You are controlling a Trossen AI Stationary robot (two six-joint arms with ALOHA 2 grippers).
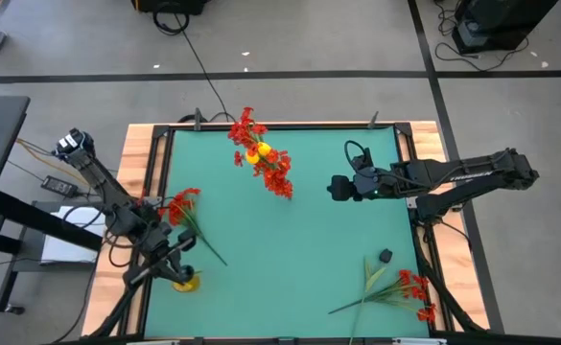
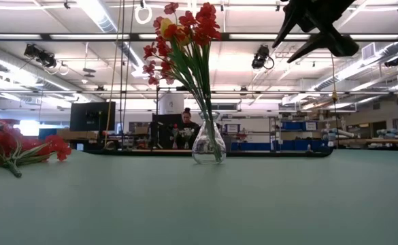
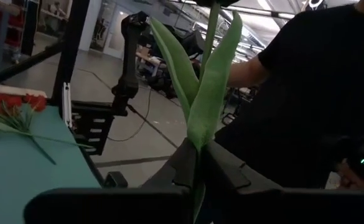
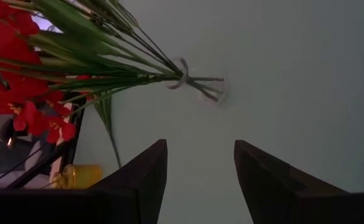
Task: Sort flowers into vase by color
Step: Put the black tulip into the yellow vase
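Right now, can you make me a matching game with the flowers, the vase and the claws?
Things:
1. vase
2. left claw
3. right claw
4. red flowers by the left arm

States:
A. lying flat on the green table
B. open and empty, above the table
C. standing upright, full of flowers
D. pinching a green stem

Pairs: 1-C, 2-D, 3-B, 4-A

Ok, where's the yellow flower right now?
In the high view the yellow flower is near the table's far edge, a little left of centre, in the vase among the red flowers.
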